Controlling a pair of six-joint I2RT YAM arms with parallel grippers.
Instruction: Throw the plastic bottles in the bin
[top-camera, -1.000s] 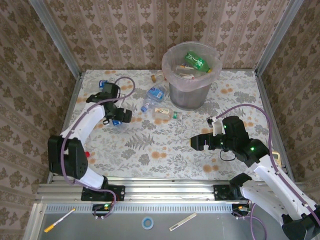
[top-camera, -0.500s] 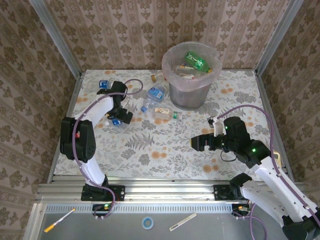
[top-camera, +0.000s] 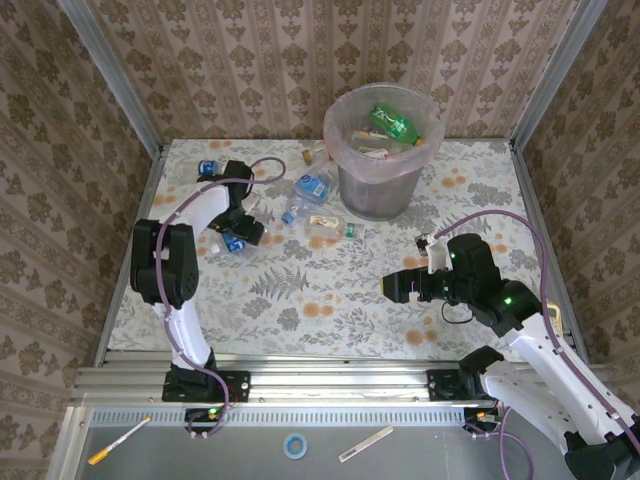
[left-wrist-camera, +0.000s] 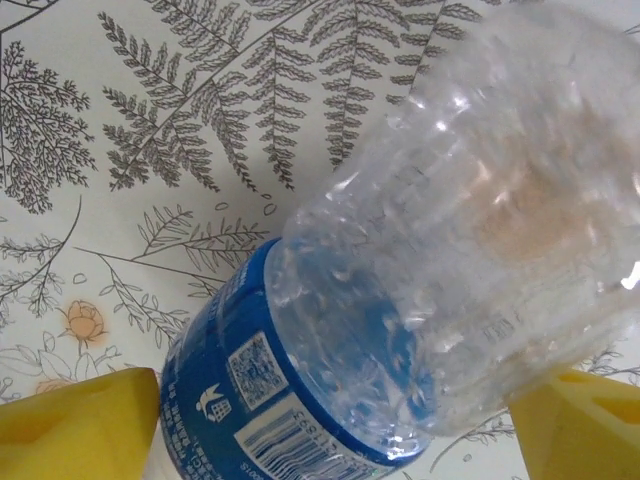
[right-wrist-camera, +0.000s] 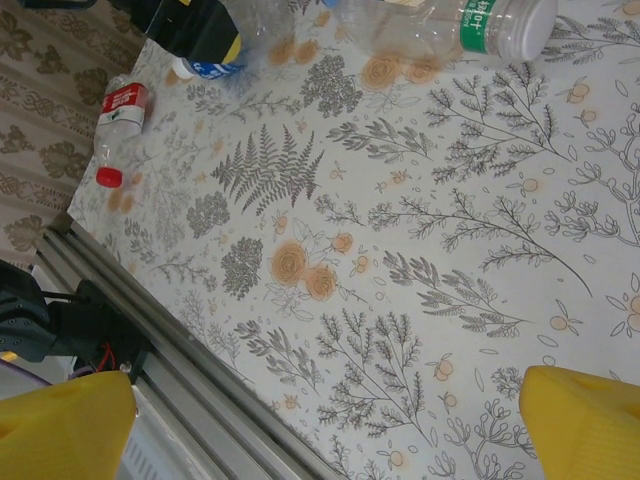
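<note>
Lying between the left claw's (left-wrist-camera: 330, 430) 2 fingers (left-wrist-camera: 70, 430) is a blue-labelled bottle (left-wrist-camera: 400, 250).

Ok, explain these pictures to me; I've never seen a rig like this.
Two robot arms are bolted to the near edge of a flowered table. One picture looks down from above. The other two come from cameras on the wrists, so the yellow tips are each pincer's own fingers. Bottles lie on the table, and more are in the bin. The left pincer straddles a blue-labelled bottle; whether it grips yet I cannot tell. The right pincer hangs open over the table, holding nothing.
</note>
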